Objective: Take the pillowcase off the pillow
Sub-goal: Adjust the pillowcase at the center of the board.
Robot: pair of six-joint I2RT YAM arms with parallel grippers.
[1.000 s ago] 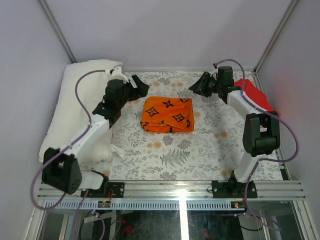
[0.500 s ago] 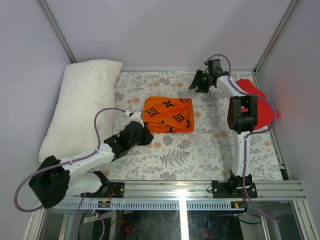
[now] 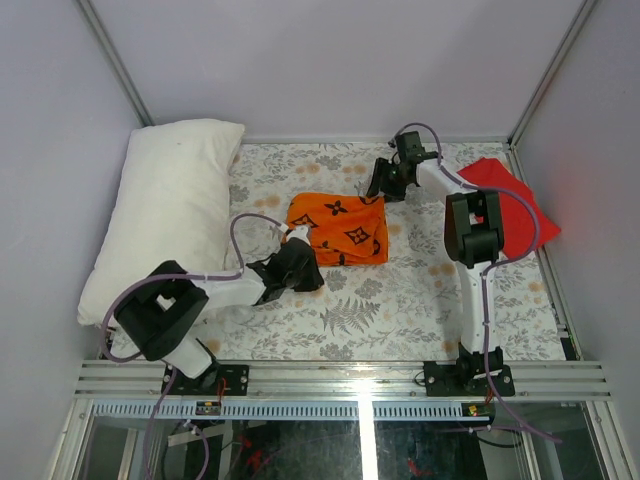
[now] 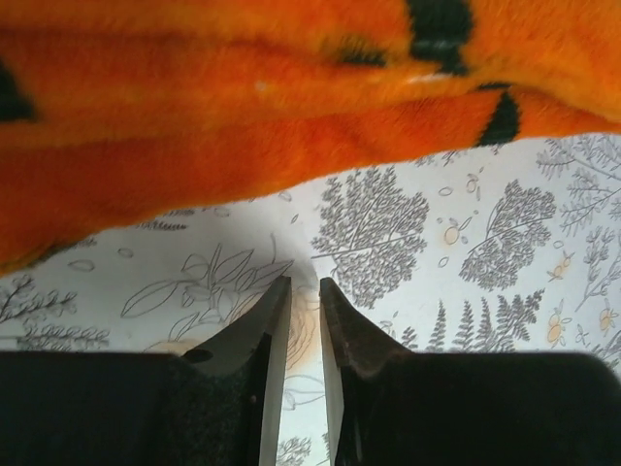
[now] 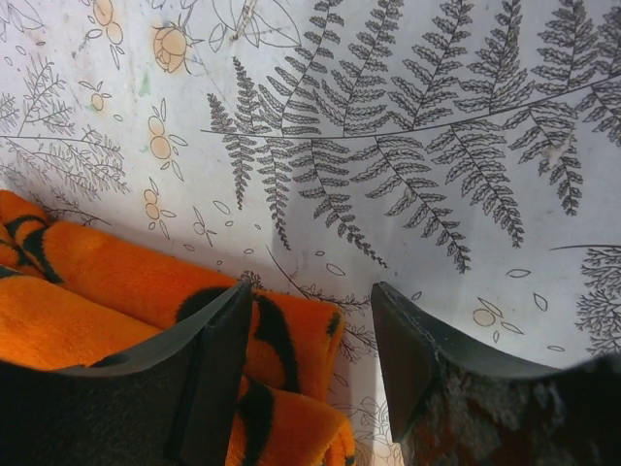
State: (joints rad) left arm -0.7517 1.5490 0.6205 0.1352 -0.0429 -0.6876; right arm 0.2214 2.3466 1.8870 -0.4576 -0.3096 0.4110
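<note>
White, plump pillow along the far-left side. Right of it, left claw low over the floral table covering, its 2 fingers almost together with only a thin slit, gripping nothing, just short of the near edge of the orange pillowcase. Pillowcase folded at mid-table, apart from the pillow. At its far-right corner, right claw spread apart, straddling that corner: 1 finger over fabric, 1 over covering. Red cloth far right.

Pale grey walls surround a table covering printed with ferns and flowers.
</note>
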